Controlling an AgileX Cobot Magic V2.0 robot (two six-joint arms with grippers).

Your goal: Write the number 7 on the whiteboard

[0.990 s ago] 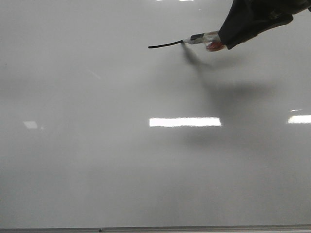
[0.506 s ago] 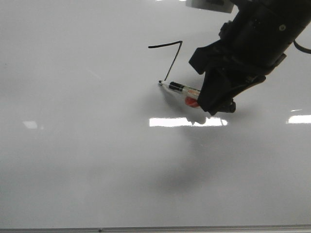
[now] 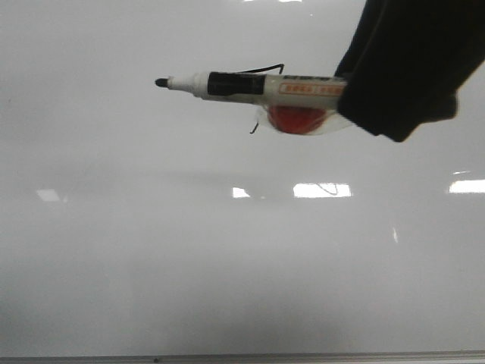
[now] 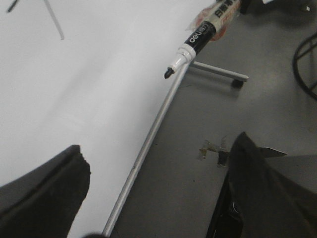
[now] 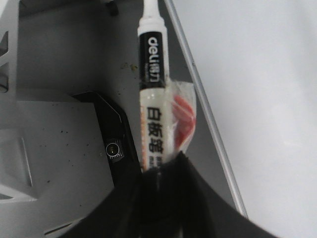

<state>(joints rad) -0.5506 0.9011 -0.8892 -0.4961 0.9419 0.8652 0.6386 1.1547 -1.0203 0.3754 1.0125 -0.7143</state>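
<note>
I count 1 large glossy pale grey-white whiteboard [image 3: 151,250], smooth, with a thin metal strip along its bottom edge and several bright rectangular reflections. On it, 1 thin black hand-drawn number 7 [image 3: 267,69] sits in the upper middle of the front view; most of it is hidden behind the marker, so I see only part of the top stroke and the hooked foot of the downstroke [image 3: 254,129].

1 white cylindrical plastic marker pen with a black band and black tip [image 3: 250,85] lies horizontal, lifted off the board, tip pointing toward the robot's left. A crumpled clear plastic wrap with a red patch [image 3: 297,119] clings to its barrel.

The black right gripper [image 5: 161,183] is clenched on the marker's rear end. The left gripper [image 4: 153,198] shows 2 dark, rounded fingers [image 4: 44,193] spread wide apart, holding nothing.
</note>
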